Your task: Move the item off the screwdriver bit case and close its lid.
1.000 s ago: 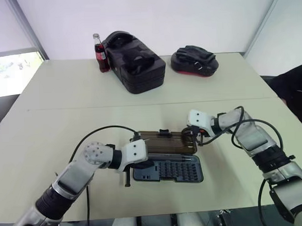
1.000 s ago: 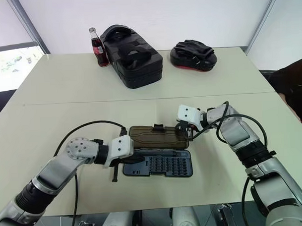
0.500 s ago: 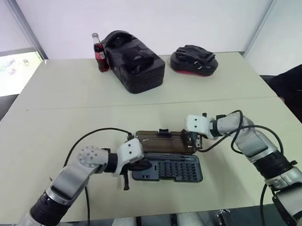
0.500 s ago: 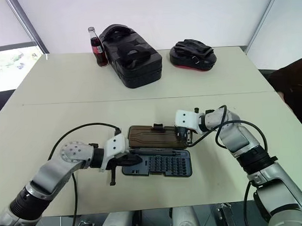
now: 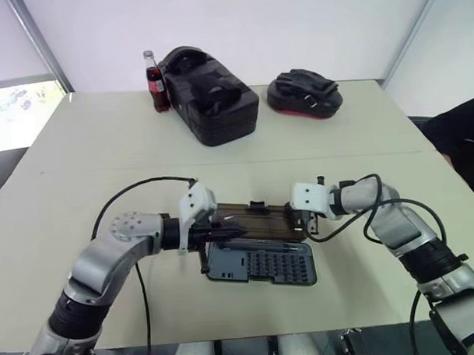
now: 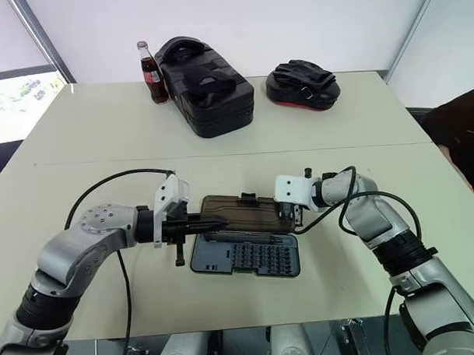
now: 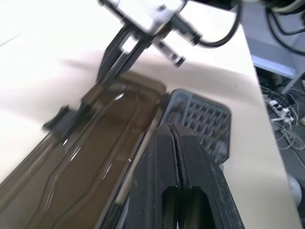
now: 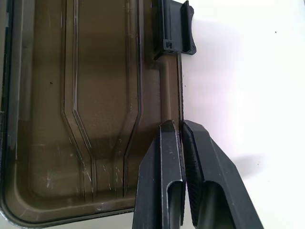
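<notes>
The flat grey-blue plastic bit case (image 6: 244, 257) is found open near the table's front edge, its smoky-brown translucent lid (image 6: 242, 215) laid flat behind the tray. The lid's far edge is pinched in the right gripper (image 8: 180, 131). The left gripper (image 7: 176, 143) is shut, empty, over the lid's other end. The sliver cannot be made out. Closing is judged in hand; the lid must next be swung over the tray.

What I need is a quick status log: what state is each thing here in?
Bit case: open, bits exposed.
Lid: folded back, unlatched.
White sliver: not visible.
Left gripper: shut, empty.
Right gripper: shut on the lid's edge.
Bottle: upright, capped.
Black case: closed.
</notes>
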